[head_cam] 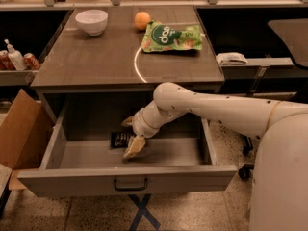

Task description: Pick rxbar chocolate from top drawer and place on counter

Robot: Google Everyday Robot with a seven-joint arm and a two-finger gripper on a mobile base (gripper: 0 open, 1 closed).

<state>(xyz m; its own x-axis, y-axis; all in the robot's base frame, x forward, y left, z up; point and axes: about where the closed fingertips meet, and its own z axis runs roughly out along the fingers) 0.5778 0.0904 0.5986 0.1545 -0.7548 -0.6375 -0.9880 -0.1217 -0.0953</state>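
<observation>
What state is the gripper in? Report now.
Gripper: open, holding nothing, down inside the top drawer, one finger on either side of the right end of the rxbar chocolate.

Speckled floor (216, 211), brown cardboard box (19, 129) at left, grey ledge (274, 62) at right.

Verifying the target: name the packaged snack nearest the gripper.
The black rxbar in the open top drawer, right at the gripper. The green bag lies up on the counter, far from it.
</observation>
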